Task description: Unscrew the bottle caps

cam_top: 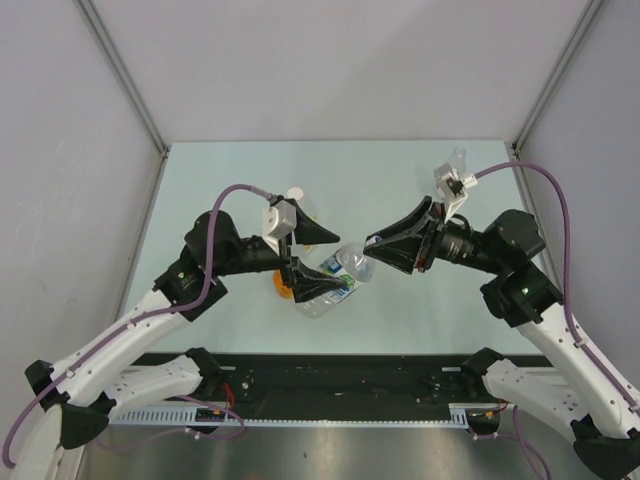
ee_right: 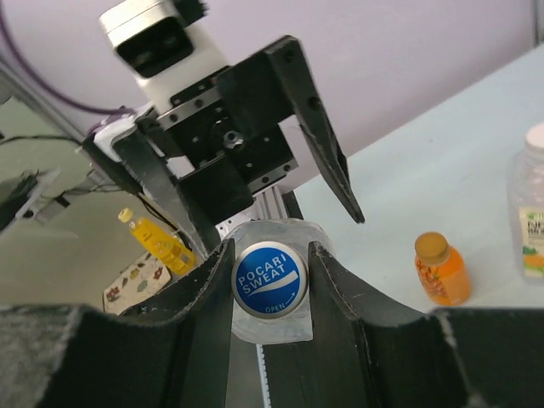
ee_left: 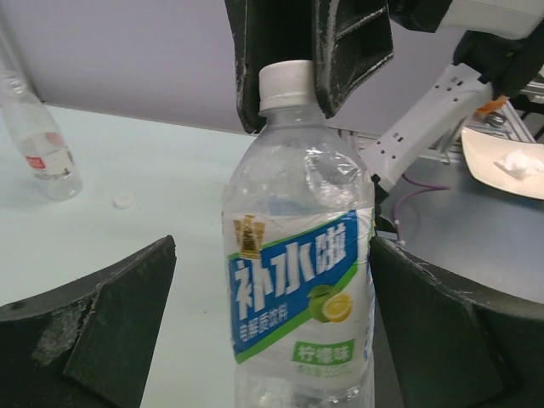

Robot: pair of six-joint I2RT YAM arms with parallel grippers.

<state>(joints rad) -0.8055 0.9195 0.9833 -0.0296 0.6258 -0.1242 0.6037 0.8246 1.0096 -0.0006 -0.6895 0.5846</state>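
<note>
The blue-label bottle (ee_left: 297, 280) is held about midway along the table (cam_top: 420, 310), toward the near edge, between the two arms. From above, its cap end leans toward the right arm. Whether its base rests on the table cannot be told.

The left claw (ee_left: 272, 246) is released, its fingers spread wide to either side of the bottle's body. One finger (ee_left: 425, 323) appears to touch the label side. The other finger (ee_left: 102, 331) stands apart from it, with bare table showing in the gap.

The right claw (ee_right: 270, 255) is clenched on the bottle's cap (ee_right: 269, 279), one black finger pressed against each side. The cap is white on its side, with a blue top and white lettering, and it is still on the neck.

A slim clear bottle (ee_left: 38, 144) stands near the far right corner, with a loose white cap (ee_left: 125, 201) lying on the table just beside it. A larger bottle (ee_right: 529, 221) with a white cap stands left of the middle, beyond the left wrist. A small orange bottle (ee_right: 442, 270) stands near it, closer to the near edge, with its tan cap on.
</note>
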